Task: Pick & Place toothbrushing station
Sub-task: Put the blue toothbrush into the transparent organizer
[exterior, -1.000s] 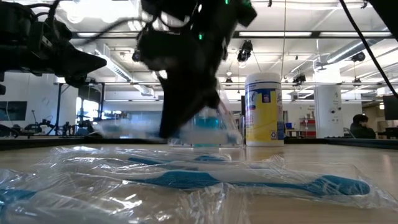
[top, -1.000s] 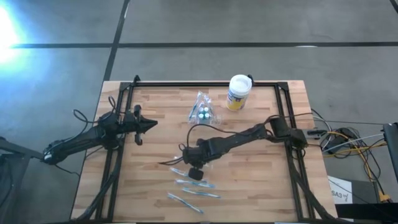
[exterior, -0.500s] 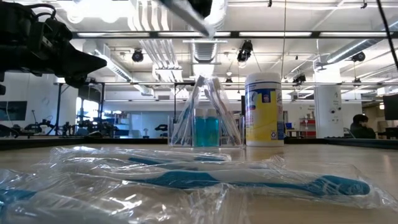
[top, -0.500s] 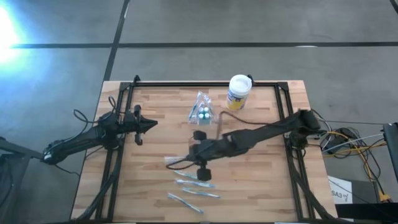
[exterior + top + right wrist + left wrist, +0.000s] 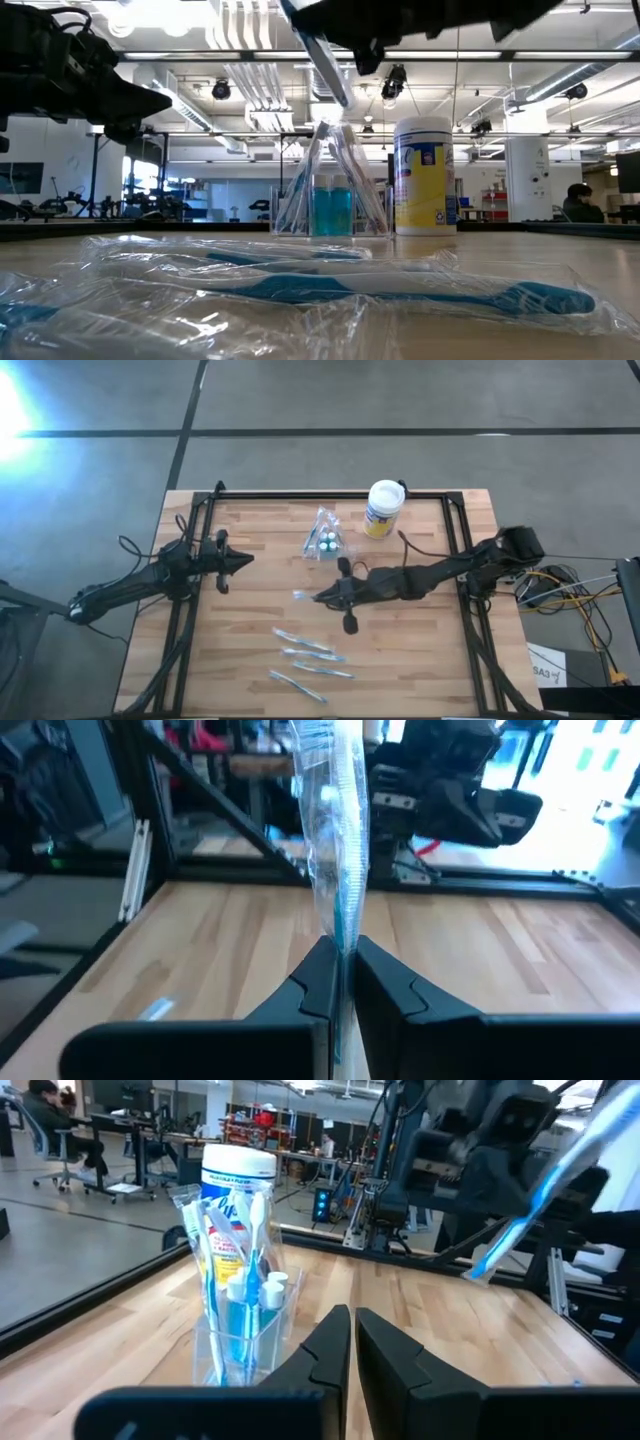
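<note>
Since a second ago the right arm has risen from the packets at the table's near side and drawn back toward its base; it now carries one wrapped toothbrush aloft.

Left gripper [image 5: 240, 561]: parked at the table's left side, fingers pressed together, holding nothing. Toothbrushing station, a small see-through plastic holder [image 5: 325, 538] with brushes and blue-filled bottles in it, stands ahead of this gripper, well apart.

Right gripper [image 5: 322, 597]: over mid-table, fingers pinching a blue toothbrush in a clear plastic wrapper [image 5: 335, 840], which juts out past the fingertips. The station sits just beyond this gripper, toward the far edge, not touching. Four more wrapped blue toothbrushes [image 5: 305, 661] lie flat on the wooden table [image 5: 430, 660] on the gripper's near side. White-lidded, yellow-labelled round canister [image 5: 383, 508] stands just right of the station, apart from it.
</note>
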Motion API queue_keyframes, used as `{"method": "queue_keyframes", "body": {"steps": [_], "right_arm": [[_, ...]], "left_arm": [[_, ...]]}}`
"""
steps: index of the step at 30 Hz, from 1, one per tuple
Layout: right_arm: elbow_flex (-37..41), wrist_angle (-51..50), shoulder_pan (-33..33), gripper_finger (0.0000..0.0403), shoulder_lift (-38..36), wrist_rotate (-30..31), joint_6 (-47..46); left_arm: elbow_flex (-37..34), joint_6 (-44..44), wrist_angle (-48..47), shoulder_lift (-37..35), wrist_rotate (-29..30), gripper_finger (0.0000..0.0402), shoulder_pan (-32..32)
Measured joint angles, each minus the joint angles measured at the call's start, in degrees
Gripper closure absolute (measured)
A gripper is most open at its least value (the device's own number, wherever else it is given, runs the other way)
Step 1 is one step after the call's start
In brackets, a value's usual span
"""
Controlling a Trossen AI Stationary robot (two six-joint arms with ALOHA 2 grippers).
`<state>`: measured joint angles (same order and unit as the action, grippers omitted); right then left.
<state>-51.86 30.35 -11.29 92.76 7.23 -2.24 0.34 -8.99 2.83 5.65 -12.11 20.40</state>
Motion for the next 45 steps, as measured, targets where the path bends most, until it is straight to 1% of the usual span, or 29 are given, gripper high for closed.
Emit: {"method": "queue_keyframes", "body": {"steps": [5,8,12,16,18,21,24,27,30,33,36,45], "right_arm": [[5.8,12.68,0.29,0.0385,1.19,-0.66,4.46],[8.19,18.89,0.64,0.0385,1.23,-5.78,6.23],[9.27,20.5,0.92,0.0385,1.06,-5.65,6.1],[9.23,21.38,1.01,0.0385,1.8,-5.54,7.18],[9.08,21.3,1.2,0.0385,2.26,-4.15,7.13],[8.22,21.42,2.07,0.0385,2.81,-0.2,6.43],[6.36,21.35,3.25,0.0385,3.85,0.38,4.95],[3.02,19.56,4.32,0.0385,5.29,0.21,4.33],[-1.2,14.82,5.21,0.0385,7.12,0.21,4.43],[-5.41,10.28,5.8,0.0385,8.96,0.23,5.62],[-9.64,8.22,6.3,0.0385,10.82,0.25,6.46],[-21.66,0.54,7.79,0.0385,15.23,0.4,9.13]], "left_arm": [[0.0,-0.11,2.58,0.43,-1.7,0.0376,-0.02],[0.45,-0.13,4.65,1.13,-3.8,0.0379,-0.19],[1.81,-0.22,10.26,3.26,-3.86,0.0391,-1.13],[2.03,-0.24,15.45,6.85,-3.83,0.0396,-2.1],[2.05,-0.15,18.69,8.94,-3.81,0.0389,-2.61],[2.1,0.81,22.75,12.41,-4.04,0.036,-3.95],[2.73,2.31,26.19,15.83,-4.86,0.0317,-6.05],[4.57,3.91,27.49,19.24,-4.84,0.0268,-8.06],[6.97,4.99,28.29,22.16,-4.63,0.0222,-9.68],[9.36,5.09,28.61,24.22,-3.52,0.0191,-10.04],[11.4,5.31,28.59,26.19,-3.76,0.018,-10.12],[14.45,5.37,28.64,31.85,-4.42,0.0181,-10.19]]}}
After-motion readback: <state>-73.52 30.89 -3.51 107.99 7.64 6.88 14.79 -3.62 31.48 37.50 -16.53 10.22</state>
